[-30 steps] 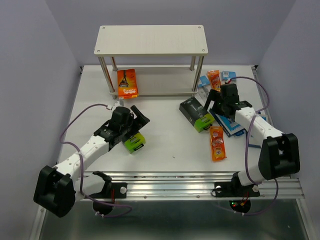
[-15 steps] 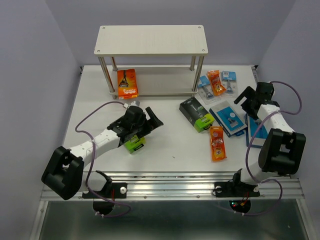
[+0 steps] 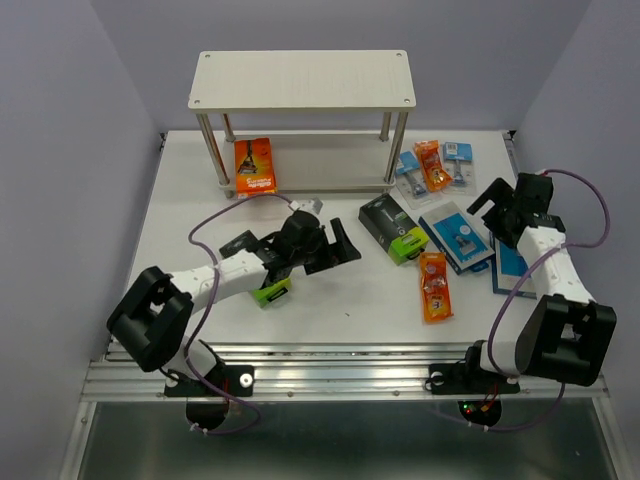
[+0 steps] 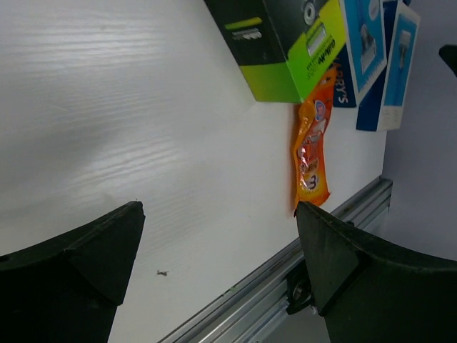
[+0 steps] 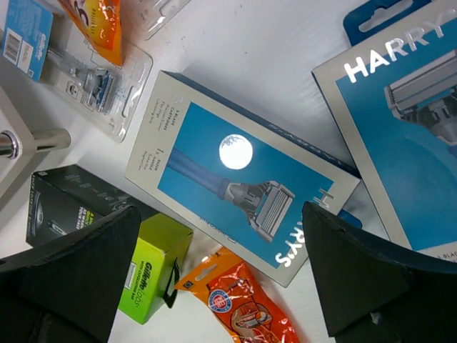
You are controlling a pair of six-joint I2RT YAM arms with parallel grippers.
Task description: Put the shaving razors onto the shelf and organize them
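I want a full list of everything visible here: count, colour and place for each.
shelf: one, whitish, far centre.
orange packs: three, one on the shelf's lower board, two at right.
black-and-green boxes: two, one at centre, one left of centre.
blue boxes: two, right side.
blister cards: at least two, light blue, right of the shelf.
table: one, white.
left gripper: one, black, open, centre.
right gripper: one, black, open, right side.

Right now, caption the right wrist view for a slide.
Open fingers above a blue razor box and an orange pack.
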